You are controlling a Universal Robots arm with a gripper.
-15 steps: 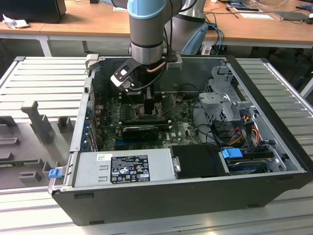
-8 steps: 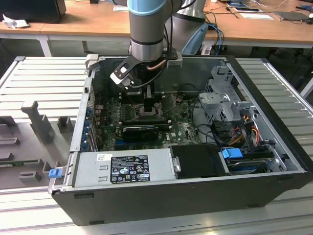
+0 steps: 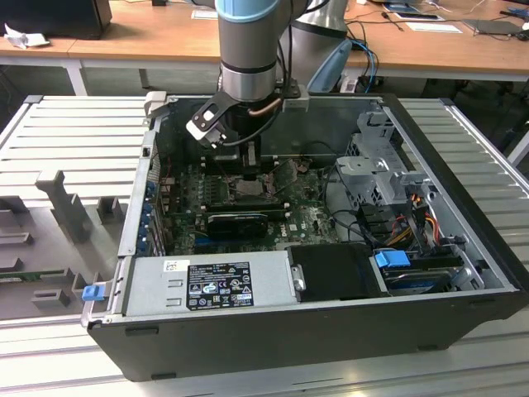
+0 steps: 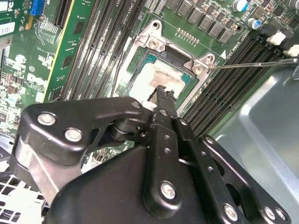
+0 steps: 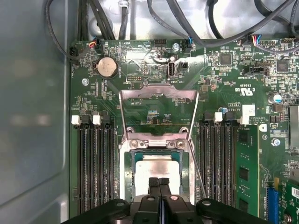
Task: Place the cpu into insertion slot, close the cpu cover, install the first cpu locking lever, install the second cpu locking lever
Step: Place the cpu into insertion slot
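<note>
The cpu [image 5: 157, 169] has a pale silvery metal face, matt and blotched with what looks like a dried brownish smear. The cpu cover [image 5: 159, 92] is bare sheet metal with a dull sheen, and so is the rim of the insertion slot [image 5: 124, 168]. The circuit board [image 5: 224, 98] is glossy green lacquer, the memory slots [image 5: 96, 163] black plastic. The gripper [image 5: 159, 182] is matt black, with bright steel screws.

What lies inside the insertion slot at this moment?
The cpu lies in the insertion slot, pale face up. It hides the contact grid beneath; the gripper, jaws together, covers one edge of it.
</note>
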